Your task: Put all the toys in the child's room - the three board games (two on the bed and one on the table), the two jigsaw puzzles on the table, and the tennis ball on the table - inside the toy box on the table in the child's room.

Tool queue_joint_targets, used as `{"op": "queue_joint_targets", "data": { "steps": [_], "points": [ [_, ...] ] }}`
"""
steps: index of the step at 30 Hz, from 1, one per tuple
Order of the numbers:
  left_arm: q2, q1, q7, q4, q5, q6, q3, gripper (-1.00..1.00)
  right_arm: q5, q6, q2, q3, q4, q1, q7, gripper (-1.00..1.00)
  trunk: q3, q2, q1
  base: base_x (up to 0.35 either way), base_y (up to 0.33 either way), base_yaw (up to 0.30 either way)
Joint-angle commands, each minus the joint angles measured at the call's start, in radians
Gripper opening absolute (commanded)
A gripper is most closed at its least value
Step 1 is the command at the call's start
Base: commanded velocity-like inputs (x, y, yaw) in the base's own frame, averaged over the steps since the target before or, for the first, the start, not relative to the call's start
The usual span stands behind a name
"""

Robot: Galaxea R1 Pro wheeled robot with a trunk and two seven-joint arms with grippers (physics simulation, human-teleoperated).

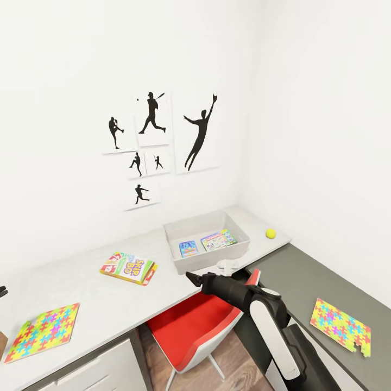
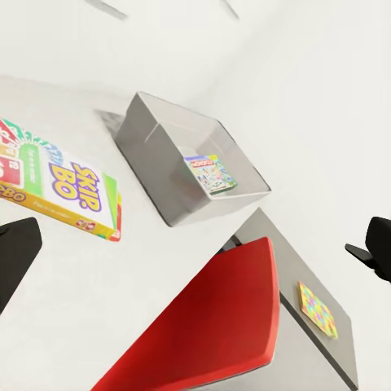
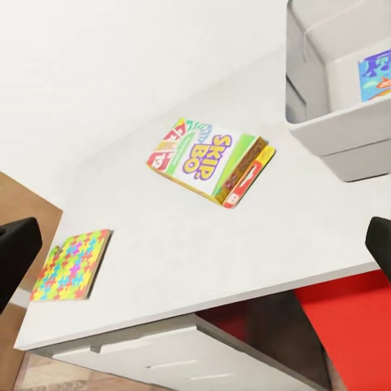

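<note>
SKIP BO box: flat on table, left of right gripper, the nearer arm; jaws spread, empty; left gripper's likewise.

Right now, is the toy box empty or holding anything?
Not empty: the toy box holds two flat game boxes, a blue one and a larger one.
</note>
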Motion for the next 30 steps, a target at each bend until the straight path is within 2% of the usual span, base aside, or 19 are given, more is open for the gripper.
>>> {"op": "queue_joint_targets", "data": {
  "steps": [1, 11, 19, 30],
  "points": [
    [0.0, -0.001, -0.004, 0.0, -0.001, 0.011, 0.001, 1.0, 0.004, 0.005, 0.0, -0.002, 0.0, -0.001, 0.004, 1.0, -0.002, -0.002, 0.001, 0.0, 0.0, 0.0],
    [0.0, -0.001, -0.004, 0.0, -0.001, 0.011, 0.001, 1.0, 0.004, 0.004, 0.001, 0.003, -0.001, -0.001, 0.002, 1.0, -0.002, -0.002, 0.001, 0.0, 0.0, 0.03],
    [0.0, -0.001, -0.004, 0.0, -0.001, 0.012, 0.001, 1.0, 0.004, 0.004, 0.003, 0.008, -0.001, -0.001, -0.003, 1.0, 0.001, -0.002, 0.001, 0.0, 0.037, 0.231],
    [0.0, -0.001, -0.004, 0.0, -0.001, 0.012, -0.001, 1.0, 0.005, 0.004, 0.004, 0.01, 0.0, -0.001, -0.003, 1.0, 0.006, -0.002, 0.001, 0.0, 0.219, 0.274]
  ]
}}
